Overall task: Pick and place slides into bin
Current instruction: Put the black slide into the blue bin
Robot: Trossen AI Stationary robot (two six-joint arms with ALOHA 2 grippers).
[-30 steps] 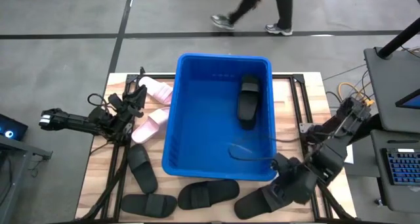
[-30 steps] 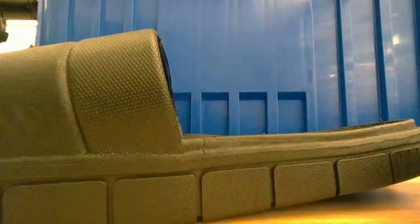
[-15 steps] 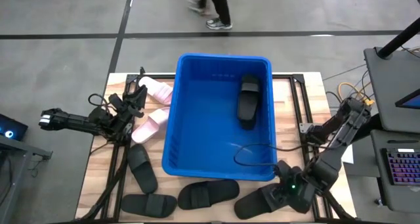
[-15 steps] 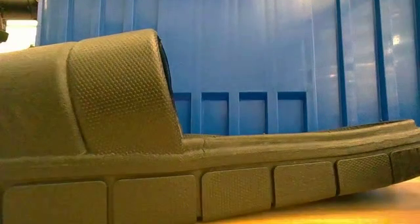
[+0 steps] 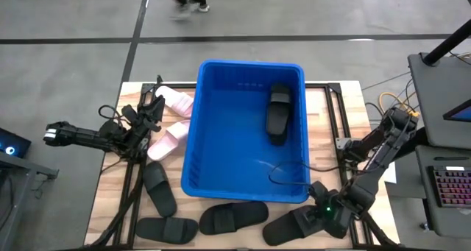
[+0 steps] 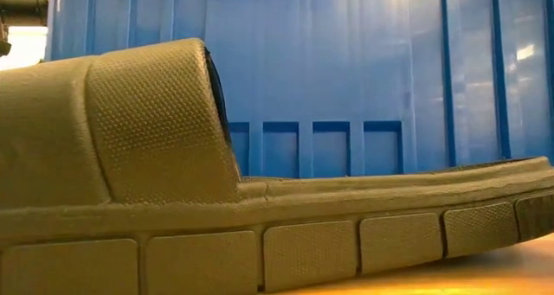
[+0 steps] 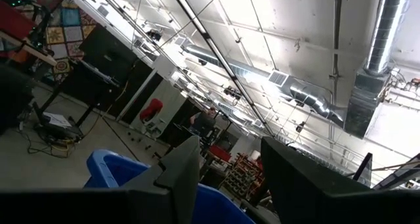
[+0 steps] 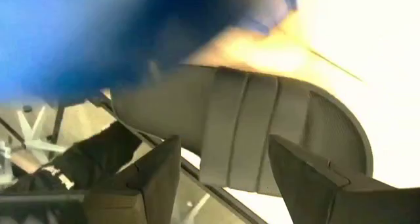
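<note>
The blue bin [image 5: 193, 137] stands mid-table with one black slide [image 5: 278, 112] lying inside. Two pink slides [image 5: 175, 100] [image 5: 168, 140] lie left of it. Several black slides lie along the near edge, one at the near right [image 5: 283, 229]. My right gripper [image 5: 318, 216] [image 8: 223, 184] hangs open, pointing down over that slide's ribbed strap [image 8: 249, 129], a finger on each side of it in the wrist view. My left gripper [image 5: 153, 110] [image 7: 230, 184] waits open by the pink slides, tilted upward.
A black slide [image 6: 216, 217] lies right before the low camera, the bin's wall [image 6: 363, 70] behind it. More black slides [image 5: 158, 188] [image 5: 165, 227] [image 5: 234, 216] crowd the near edge. Black frame rails [image 5: 340, 122] run on the table right of the bin. A cable [image 5: 287, 176] trails over the bin's right wall.
My right gripper has come down toward the near-right black slide, shifting a little toward the table's near edge and rolling at the wrist; it has stayed open. A person beyond the table's far edge has walked leftward.
</note>
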